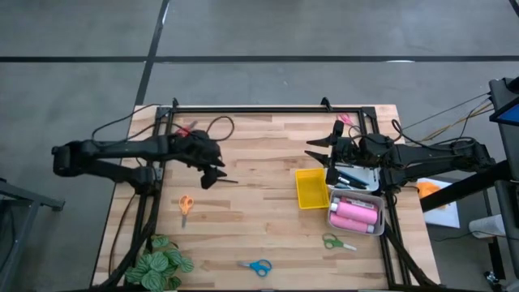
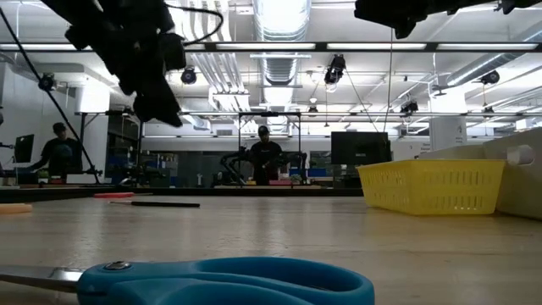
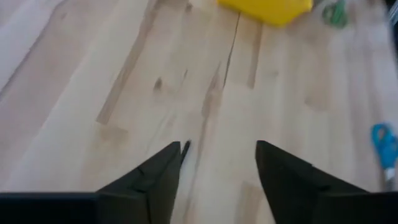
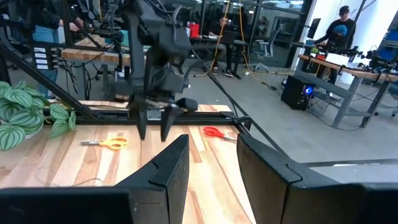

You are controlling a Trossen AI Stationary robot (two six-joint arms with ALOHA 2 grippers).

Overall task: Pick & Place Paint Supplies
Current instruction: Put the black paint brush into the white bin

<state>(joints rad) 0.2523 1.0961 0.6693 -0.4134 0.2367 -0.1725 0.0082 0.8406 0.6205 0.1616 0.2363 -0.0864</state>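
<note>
Blue scissors [image 1: 256, 266]: nearest the low camera, flat at the table's [image 1: 259, 162] 6 o'clock edge.
Left gripper [image 1: 212, 177]: mine, raised at 9 o'clock, fingers apart, holding nothing.
Thin brush [image 1: 228, 180]: dark, lying on the wood just beside my left fingertips.
Right gripper [image 1: 316, 152]: mine, at 2 o'clock, fingers parted with nothing between them.
Pink bottles [image 1: 355, 214]: lying in the white tray [image 1: 354, 229] at 4 o'clock.
Yellow tray [image 1: 311, 187]: at 3 o'clock.
Orange scissors [image 1: 186, 207]: 8 o'clock.
Green scissors [image 1: 335, 242]: 5 o'clock.
Red scissors [image 1: 183, 129]: 11 o'clock.
</note>
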